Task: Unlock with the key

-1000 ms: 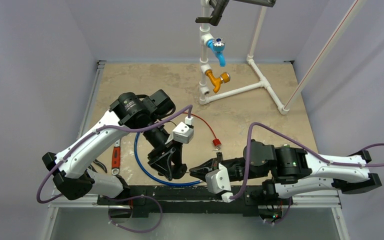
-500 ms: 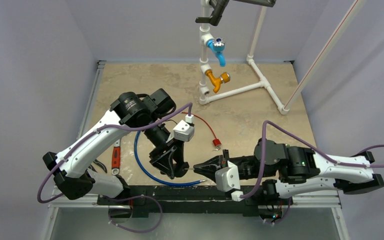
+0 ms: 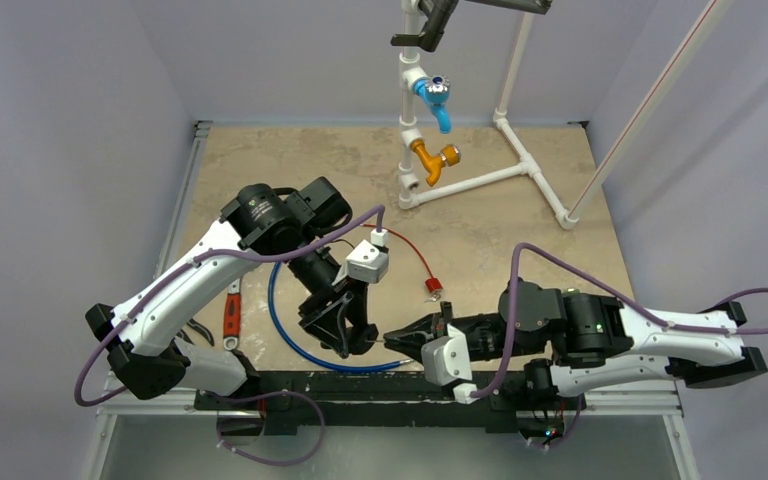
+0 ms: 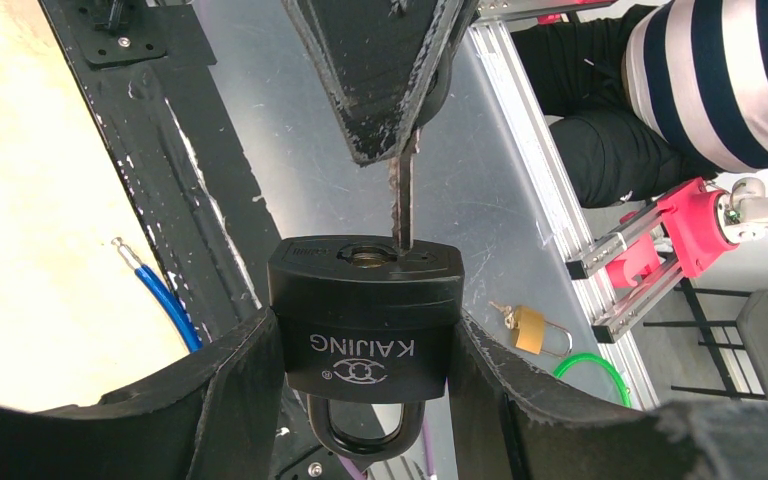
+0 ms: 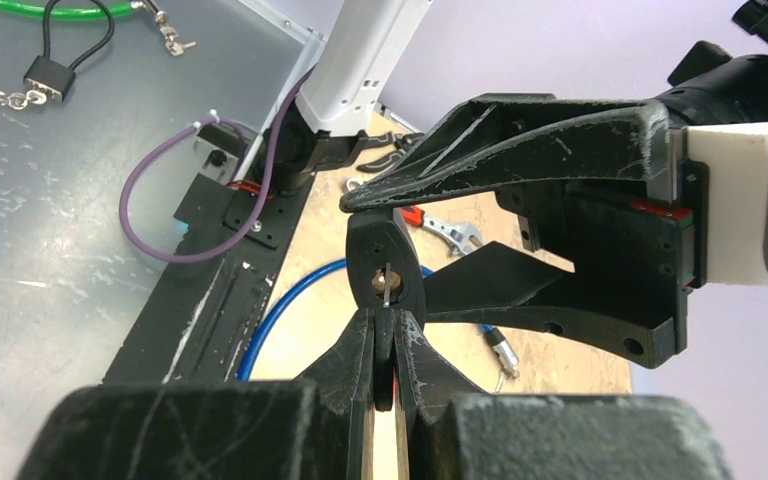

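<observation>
Left wrist view: black padlock clamped between the fingers of the left tool, keyhole facing the key, shackle pointing the other way. Key pinched in the closed right tool, blade tip just beside the keyhole. All held off the desk at its near edge, near a blue cable.

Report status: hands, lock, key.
Left hand clamps black padlock. Right hand shut on key. Key tip at keyhole end, blade mostly exposed. Nothing between them.
</observation>
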You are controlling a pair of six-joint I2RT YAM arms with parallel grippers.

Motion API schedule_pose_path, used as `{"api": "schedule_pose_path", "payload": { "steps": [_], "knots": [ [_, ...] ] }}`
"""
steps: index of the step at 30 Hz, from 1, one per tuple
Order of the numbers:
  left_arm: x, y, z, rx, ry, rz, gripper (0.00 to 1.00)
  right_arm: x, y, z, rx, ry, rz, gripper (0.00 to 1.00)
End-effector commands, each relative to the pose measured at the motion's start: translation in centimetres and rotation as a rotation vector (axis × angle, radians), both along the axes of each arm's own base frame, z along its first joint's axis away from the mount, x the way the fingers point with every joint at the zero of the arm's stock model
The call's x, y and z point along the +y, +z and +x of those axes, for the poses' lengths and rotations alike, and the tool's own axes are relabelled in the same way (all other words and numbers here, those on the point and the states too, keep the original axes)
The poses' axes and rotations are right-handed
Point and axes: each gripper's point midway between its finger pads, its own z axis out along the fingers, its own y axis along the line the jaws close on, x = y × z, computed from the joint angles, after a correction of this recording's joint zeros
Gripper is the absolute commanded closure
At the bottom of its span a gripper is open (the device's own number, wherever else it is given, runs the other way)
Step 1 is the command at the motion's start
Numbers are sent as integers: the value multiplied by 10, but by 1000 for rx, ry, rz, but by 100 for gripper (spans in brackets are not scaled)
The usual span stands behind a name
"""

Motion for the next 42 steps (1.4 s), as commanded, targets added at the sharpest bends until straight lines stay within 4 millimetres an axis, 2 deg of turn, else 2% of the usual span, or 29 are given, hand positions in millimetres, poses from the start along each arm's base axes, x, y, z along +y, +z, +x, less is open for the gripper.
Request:
{"api": "schedule_pose_path", "payload": {
  "steps": [1, 17, 33, 42],
  "knots": [
    [25, 23, -32, 168, -13, 57, 100, 3, 1, -5, 15, 21, 16, 100],
    [26, 27, -34, 169, -12, 46, 100, 5, -5, 1, 4, -13, 22, 100],
    [26, 29, -34, 166, -13, 36, 100, 22, -33, 1, -15, -5, -45, 100],
    [27, 31, -34, 157, -12, 30, 100, 14, -35, 10, 30, -69, 2, 100]
  ]
}}
